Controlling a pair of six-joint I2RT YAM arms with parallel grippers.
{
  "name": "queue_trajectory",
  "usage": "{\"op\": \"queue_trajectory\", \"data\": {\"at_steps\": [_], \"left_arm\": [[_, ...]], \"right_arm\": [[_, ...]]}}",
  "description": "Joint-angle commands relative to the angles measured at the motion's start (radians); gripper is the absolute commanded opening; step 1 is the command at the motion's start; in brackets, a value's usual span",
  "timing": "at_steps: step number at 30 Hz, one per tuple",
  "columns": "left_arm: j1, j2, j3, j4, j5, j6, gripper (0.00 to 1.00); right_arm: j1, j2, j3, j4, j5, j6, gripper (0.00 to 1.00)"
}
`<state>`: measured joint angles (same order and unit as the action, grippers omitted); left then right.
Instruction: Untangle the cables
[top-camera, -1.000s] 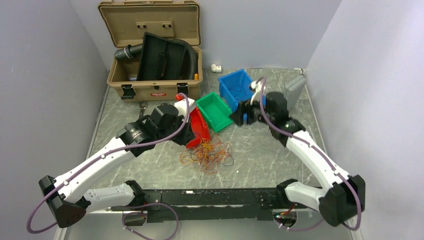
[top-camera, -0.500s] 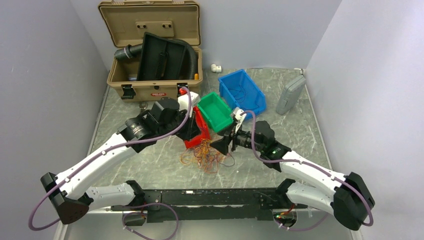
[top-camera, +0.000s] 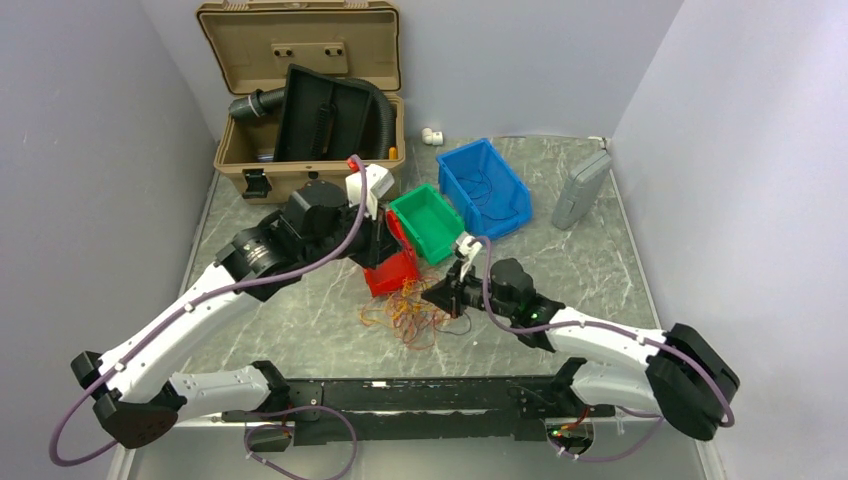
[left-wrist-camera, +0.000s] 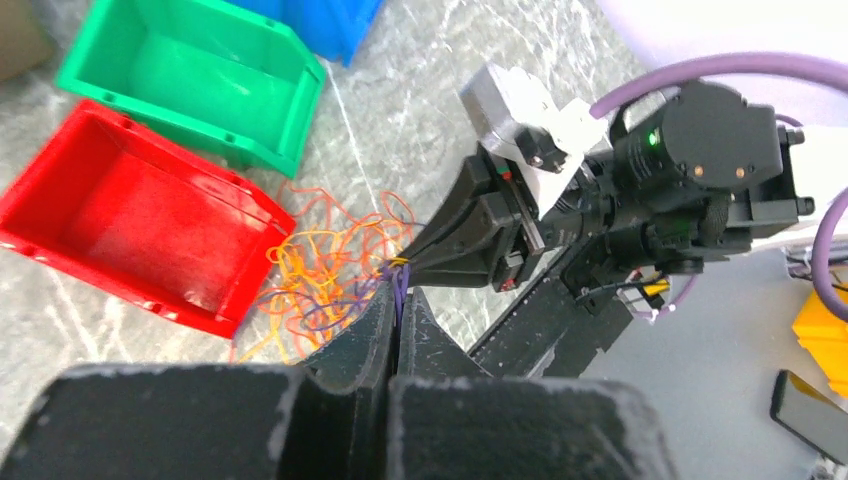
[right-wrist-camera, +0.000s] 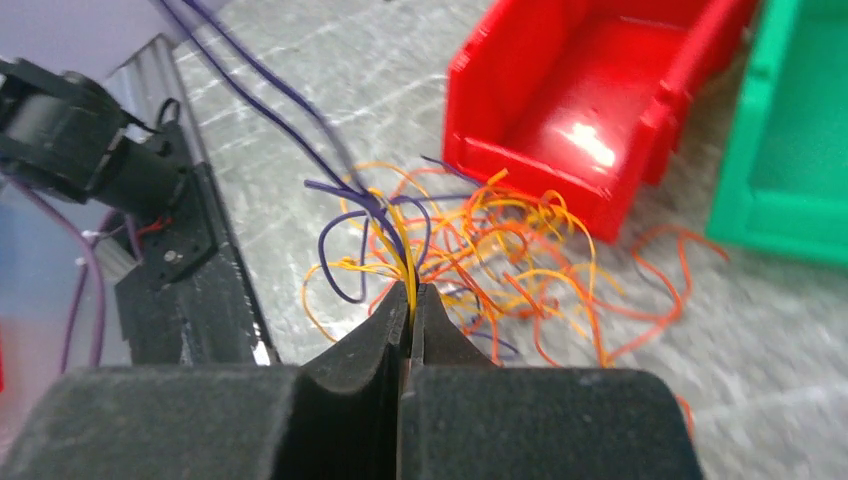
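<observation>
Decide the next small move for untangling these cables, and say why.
Probably draw the left hand, shut on a purple wire, slowly away while the right hand, shut on a yellow strand, anchors the tangle, so the purple one slides free.

The left arm (top-camera: 200, 312) and right arm (top-camera: 600, 330) had white shells over round black joints, and each ended in a chunky black base block. A purple hose (left-wrist-camera: 700, 68) ran along each arm. The right wrist carried a white camera block (left-wrist-camera: 520, 105) and a small green light (left-wrist-camera: 655, 140). The left gripper (left-wrist-camera: 397, 295) and right gripper (right-wrist-camera: 410, 300) were matt black, grainy wedges.
</observation>
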<state>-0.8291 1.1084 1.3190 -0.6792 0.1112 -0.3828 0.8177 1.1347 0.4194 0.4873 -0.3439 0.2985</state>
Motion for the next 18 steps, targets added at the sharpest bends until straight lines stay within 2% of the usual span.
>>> {"op": "queue_trajectory", "data": {"at_steps": [1, 5, 7, 12, 13, 15, 16, 18], "left_arm": [[-0.002, -0.026, 0.121, -0.065, -0.171, 0.027, 0.0], [-0.002, -0.022, 0.233, -0.242, -0.47, -0.009, 0.0], [-0.001, -0.041, 0.24, -0.264, -0.541, -0.009, 0.0], [0.002, -0.112, 0.195, -0.259, -0.651, -0.04, 0.0], [0.002, -0.127, 0.186, -0.256, -0.667, -0.047, 0.0], [0.002, -0.16, 0.166, -0.233, -0.679, -0.052, 0.0], [0.003, -0.179, 0.151, -0.213, -0.673, -0.048, 0.0], [0.001, -0.215, 0.119, -0.163, -0.647, -0.03, 0.0]], "right_arm": [[-0.001, -0.131, -0.078, -0.074, 0.198, 0.061, 0.0], [-0.004, -0.222, -0.038, -0.371, 0.469, 0.141, 0.0], [-0.005, -0.237, 0.001, -0.526, 0.581, 0.187, 0.0], [-0.013, -0.237, 0.069, -0.812, 0.861, 0.367, 0.01], [-0.019, -0.235, 0.077, -0.844, 0.888, 0.389, 0.1], [-0.027, -0.23, 0.087, -0.87, 0.907, 0.419, 0.2], [-0.029, -0.23, 0.088, -0.873, 0.907, 0.425, 0.23], [-0.032, -0.232, 0.083, -0.861, 0.891, 0.424, 0.23]]}}
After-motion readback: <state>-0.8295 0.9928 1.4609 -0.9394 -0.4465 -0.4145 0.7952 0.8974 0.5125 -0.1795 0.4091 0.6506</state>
